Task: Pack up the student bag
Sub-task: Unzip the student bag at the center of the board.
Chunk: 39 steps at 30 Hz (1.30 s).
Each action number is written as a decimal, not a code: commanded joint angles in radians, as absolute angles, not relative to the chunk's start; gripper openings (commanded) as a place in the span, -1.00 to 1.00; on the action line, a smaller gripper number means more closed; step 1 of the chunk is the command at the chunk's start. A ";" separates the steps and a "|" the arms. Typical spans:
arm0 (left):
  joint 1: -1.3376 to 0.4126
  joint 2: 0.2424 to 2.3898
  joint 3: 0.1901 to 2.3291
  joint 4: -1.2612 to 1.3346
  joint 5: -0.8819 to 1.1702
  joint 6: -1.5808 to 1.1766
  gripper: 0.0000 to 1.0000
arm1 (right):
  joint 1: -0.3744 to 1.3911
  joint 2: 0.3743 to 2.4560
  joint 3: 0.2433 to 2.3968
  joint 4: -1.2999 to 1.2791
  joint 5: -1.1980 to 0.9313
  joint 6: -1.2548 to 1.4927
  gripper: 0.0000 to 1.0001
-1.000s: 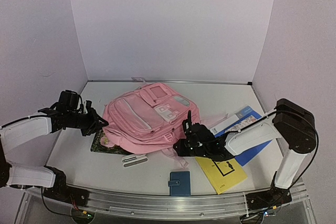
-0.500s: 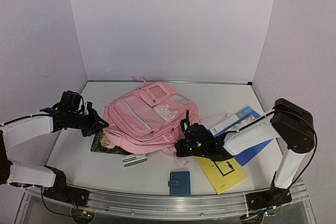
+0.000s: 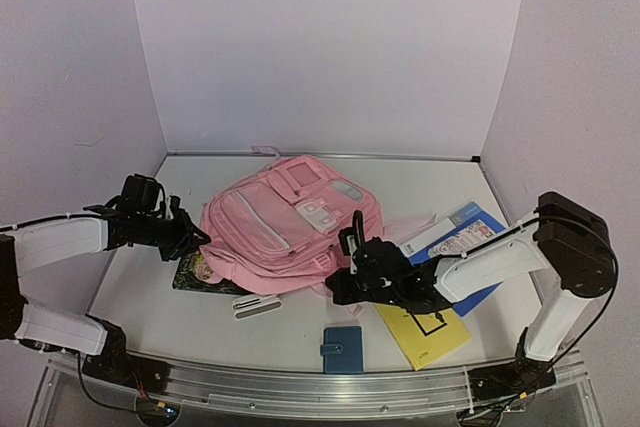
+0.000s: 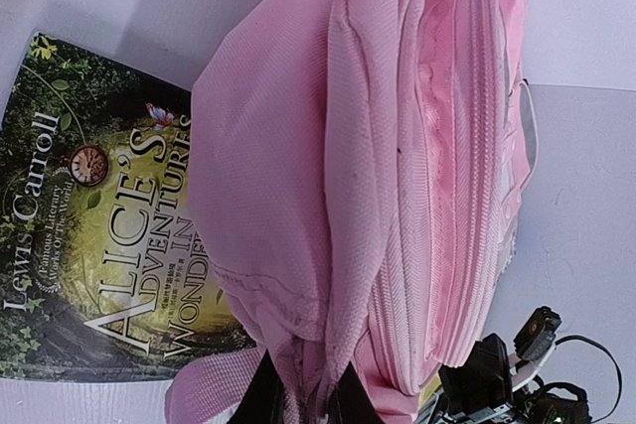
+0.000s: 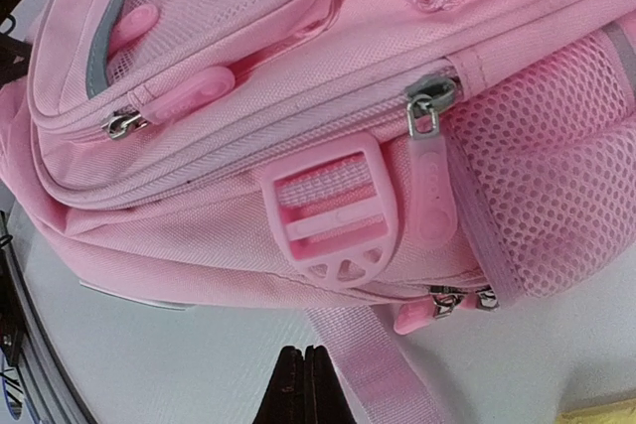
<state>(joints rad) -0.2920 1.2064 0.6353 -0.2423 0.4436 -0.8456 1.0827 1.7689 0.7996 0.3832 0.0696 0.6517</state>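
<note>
The student bag, a large pink backpack, lies front pockets up in the middle of the table. My left gripper is at its left edge. In the left wrist view its black fingers are closed on a fold of the bag's pink fabric. My right gripper is at the bag's near right corner. In the right wrist view it is shut and empty, just above the table beside a pink strap, below a pink buckle and zipper pulls.
An "Alice's Adventures in Wonderland" book lies partly under the bag's left side and also shows in the left wrist view. A white and grey flat item, a blue wallet, a yellow book and a blue book lie near the front and right.
</note>
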 commanded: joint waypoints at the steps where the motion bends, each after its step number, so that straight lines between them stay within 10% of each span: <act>1: -0.299 1.185 0.706 -0.187 0.463 -0.830 -1.00 | 1.087 1.686 0.750 0.403 0.163 0.733 -0.81; 12: -0.299 1.170 0.712 -0.199 0.475 -0.841 -1.00 | 1.038 1.730 0.674 0.543 0.080 0.773 -0.50; 39: -0.299 1.179 0.716 -0.204 0.483 -0.836 -1.00 | 1.004 1.905 0.679 0.705 0.012 0.811 -0.51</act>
<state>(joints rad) -0.2939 1.2057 0.6418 -0.2520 0.4419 -0.8391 1.0089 1.8814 0.6593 0.6670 0.0147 0.8038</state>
